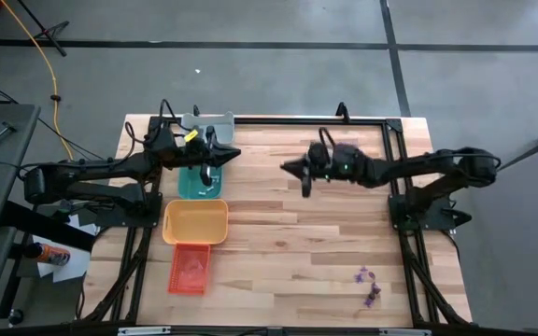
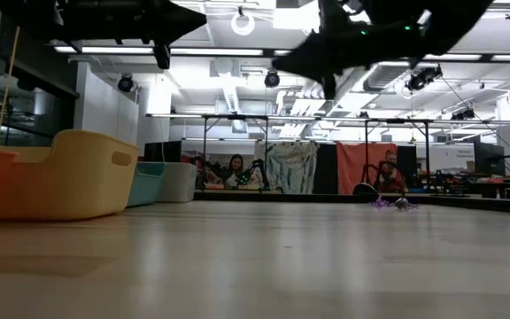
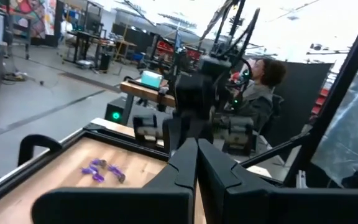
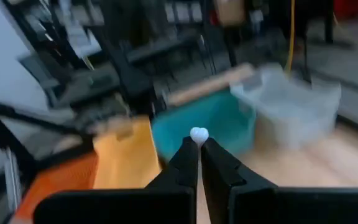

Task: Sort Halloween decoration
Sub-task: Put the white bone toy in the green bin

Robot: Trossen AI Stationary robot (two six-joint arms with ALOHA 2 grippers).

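The right hand (image 4: 199, 148), raised over the counter's (image 1: 288, 252) middle, is clamped on a whitish trinket (image 4: 198, 134). The left hand (image 3: 196, 163), fingers together, hovers over the teal tray (image 1: 194, 186). Purple trinkets (image 1: 368, 287) remain unsorted near the front right corner; sorting appears well short of finished.

Hardly any readable txt in any view — no labels, brands or nos. can be made out, just a white sign w/ dark lettering. The trays carry no visible print, and neither do the arms. Room beyond the counter shows hangings and gear in the low view and both wrist views, but only the white sign, at the low view's right, shows lettering. Small bottle w/ an orange band (image 1: 52, 252), off the counter's left edge in the high view, may bear a label — too small to read.
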